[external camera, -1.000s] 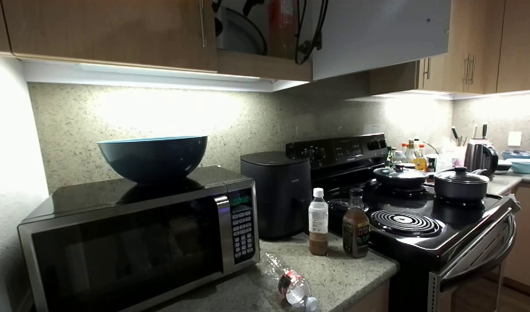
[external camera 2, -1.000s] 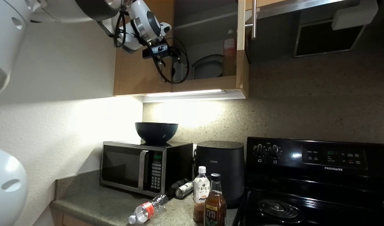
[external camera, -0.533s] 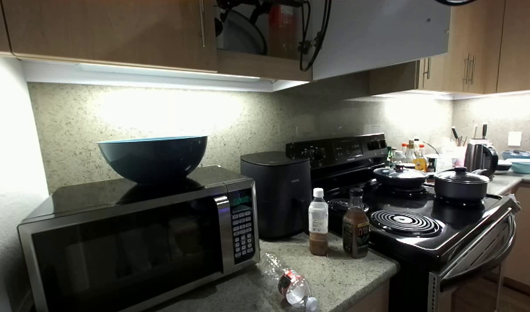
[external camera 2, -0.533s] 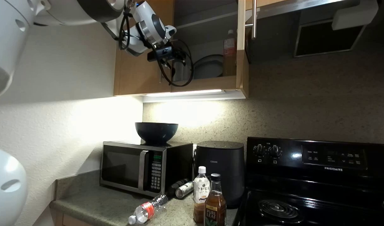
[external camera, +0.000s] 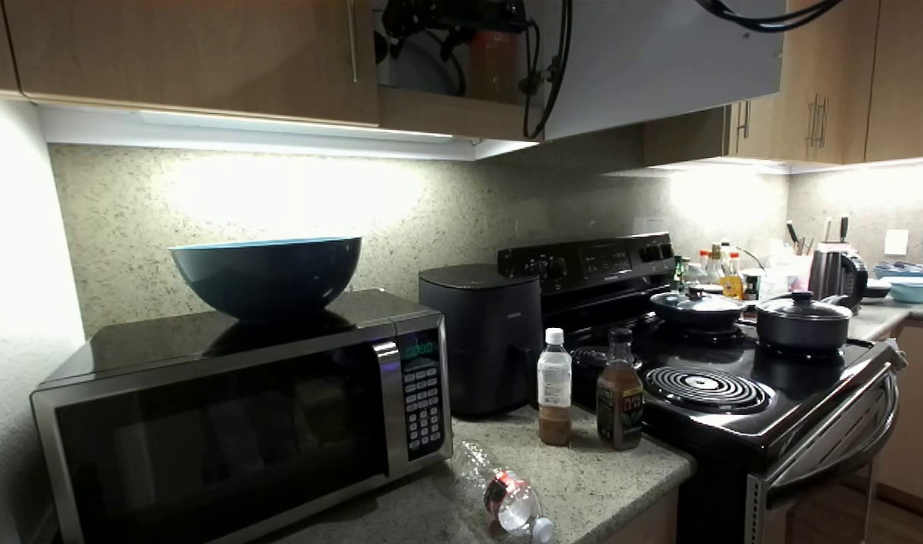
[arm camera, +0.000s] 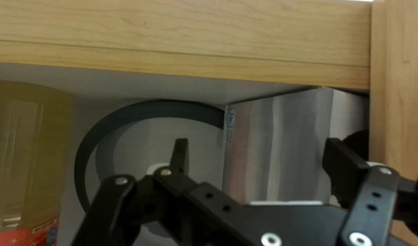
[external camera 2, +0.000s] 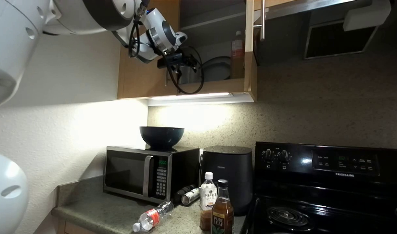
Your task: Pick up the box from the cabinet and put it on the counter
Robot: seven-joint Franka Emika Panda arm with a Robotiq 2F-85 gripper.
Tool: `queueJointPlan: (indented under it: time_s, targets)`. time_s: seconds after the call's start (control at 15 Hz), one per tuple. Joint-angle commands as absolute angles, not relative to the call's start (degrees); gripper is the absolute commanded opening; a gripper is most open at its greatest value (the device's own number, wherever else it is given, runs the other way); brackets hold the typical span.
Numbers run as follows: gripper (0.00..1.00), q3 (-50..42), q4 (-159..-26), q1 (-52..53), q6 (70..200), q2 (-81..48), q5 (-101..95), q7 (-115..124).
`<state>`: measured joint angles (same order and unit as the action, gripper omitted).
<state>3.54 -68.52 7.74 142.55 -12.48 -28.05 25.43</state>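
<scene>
the white jointed robot arm [external camera 2: 159, 32] has come lower and further in over the last second, bringing the black metal two-fingered gripper [arm camera: 257, 152] to the opening of the medium-brown wooden wall cabinet [external camera 2: 214, 87]. nothing else appears to have shifted, so i judge this to be the approach, with the lift and the placing both ahead.

the jaws stand spread apart, clasping nothing. the small pale grey carton with whitish and faint pink bands [arm camera: 287, 147] is inside the cabinet, at the end of the opening beside the upright wooden frame. in the wrist view, which seems upside down, one finger [arm camera: 180, 153] is clear of the carton, in front of a dark-rimmed round grey dish [arm camera: 157, 108], while the opposite finger overlaps the carton's side nearest the frame. depth is hard to read, so whether it touches is unclear.

a shift toward the frame before reaching in would probably centre the carton; otherwise that finger may push it deeper. later, setting down on the speckled beige-grey stone-look counter [external camera: 590, 483] should avoid the clear plastic bottle [external camera: 503, 491] lying there.
</scene>
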Motion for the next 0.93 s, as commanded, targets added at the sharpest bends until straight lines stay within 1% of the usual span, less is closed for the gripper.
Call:
queueJointPlan:
  time_s: [0.0,0.27,0.87]
  targets:
    - [1.0,3.57,-65.95,8.25,141.08,-13.51,-27.84,27.07]
    - [1.0,3.32,-65.54,9.81,138.75,-11.9,-29.77,30.15]
    - [1.0,3.52,-63.73,8.05,137.08,-14.95,-22.19,28.36]
